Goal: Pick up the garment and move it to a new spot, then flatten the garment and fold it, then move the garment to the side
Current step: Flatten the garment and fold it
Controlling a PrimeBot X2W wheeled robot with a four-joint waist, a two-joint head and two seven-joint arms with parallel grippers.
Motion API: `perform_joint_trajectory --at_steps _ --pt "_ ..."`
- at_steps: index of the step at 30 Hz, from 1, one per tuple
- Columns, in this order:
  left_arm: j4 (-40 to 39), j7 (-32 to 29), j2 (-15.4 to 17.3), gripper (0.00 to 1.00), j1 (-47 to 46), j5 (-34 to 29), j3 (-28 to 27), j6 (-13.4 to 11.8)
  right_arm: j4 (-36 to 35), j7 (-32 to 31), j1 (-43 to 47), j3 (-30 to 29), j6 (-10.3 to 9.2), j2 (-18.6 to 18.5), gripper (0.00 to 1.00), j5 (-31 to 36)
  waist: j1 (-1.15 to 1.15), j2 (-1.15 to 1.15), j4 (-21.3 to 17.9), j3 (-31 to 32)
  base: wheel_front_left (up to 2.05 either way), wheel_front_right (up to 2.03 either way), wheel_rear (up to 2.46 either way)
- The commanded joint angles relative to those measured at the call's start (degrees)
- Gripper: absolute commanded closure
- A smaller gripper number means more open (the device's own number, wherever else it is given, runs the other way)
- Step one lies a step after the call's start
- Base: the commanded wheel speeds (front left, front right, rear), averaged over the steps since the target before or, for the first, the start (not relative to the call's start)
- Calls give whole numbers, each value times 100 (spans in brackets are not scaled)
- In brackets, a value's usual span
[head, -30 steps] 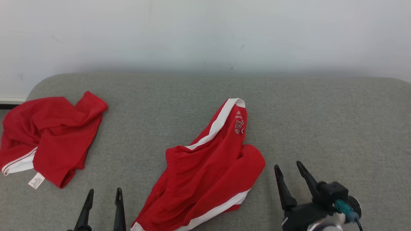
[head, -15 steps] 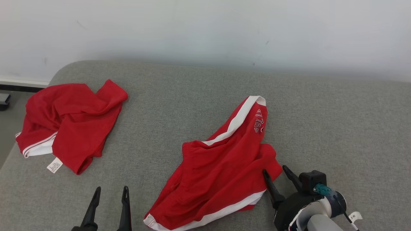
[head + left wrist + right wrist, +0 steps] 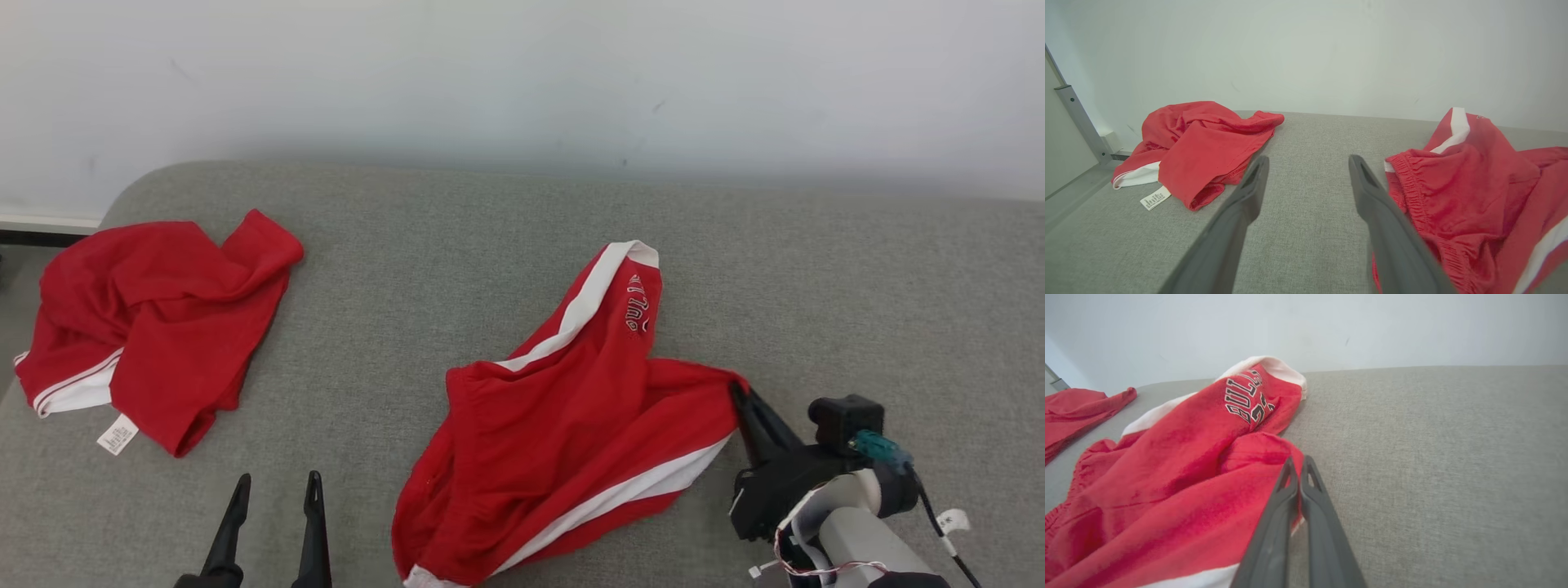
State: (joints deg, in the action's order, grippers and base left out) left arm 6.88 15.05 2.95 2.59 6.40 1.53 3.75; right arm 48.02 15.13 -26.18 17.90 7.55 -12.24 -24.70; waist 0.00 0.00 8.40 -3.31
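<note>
Open grey worktop [image 3: 857, 286] was seen toward 3 o'clock and 12 o'clock of the garment [image 3: 571, 425], up to the far edge along the white wall [image 3: 522, 73]. The rounded corner at 10 o'clock was taken up by a second red garment [image 3: 155, 327], and a bare strip lay between the two. The garment was crumpled near the middle of the worktop, its long axis laid from 7 o'clock to 1 o'clock, the white-cuffed leg pointed to 1 o'clock. One corner was stretched toward 3 o'clock, pinched in the closed right tool [image 3: 739, 392]. The left tool [image 3: 277, 478] was held spread and empty at 7 o'clock, apart from both garments. The garment's lower end was cut off at 6 o'clock, and its lettering was partly lost in a fold.
</note>
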Motion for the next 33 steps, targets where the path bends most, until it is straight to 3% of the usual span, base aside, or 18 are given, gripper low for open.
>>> perform_joint_trajectory --at_steps 1,11,15,25,29,33 --pt "-11 19 -8 0 41 37 -15 -15 -210 2 173 -173 -13 -88 100 32 0 0 -115 12 0 0 0" --pt "-2 19 -8 0 48 194 -29 -55 -1469 3 1205 -1347 -14 -476 100 434 0 0 -553 33 0 0 0" --pt "-99 19 -5 0 121 204 104 -186 -1783 3 1475 -1555 -13 -482 100 506 0 0 -649 8 0 0 0" --pt "-54 19 -6 0 26 216 297 -226 -2095 -141 1103 -1063 -13 -229 100 485 0 0 -422 41 0 0 0" --pt "-22 20 -6 0 -4 251 373 -252 -1880 -208 826 -823 -13 -112 100 496 0 0 -268 61 0 0 0" --pt "32 19 -6 0 -42 277 473 -267 -1199 -338 456 -637 -13 -13 100 626 0 0 -99 89 0 0 0"
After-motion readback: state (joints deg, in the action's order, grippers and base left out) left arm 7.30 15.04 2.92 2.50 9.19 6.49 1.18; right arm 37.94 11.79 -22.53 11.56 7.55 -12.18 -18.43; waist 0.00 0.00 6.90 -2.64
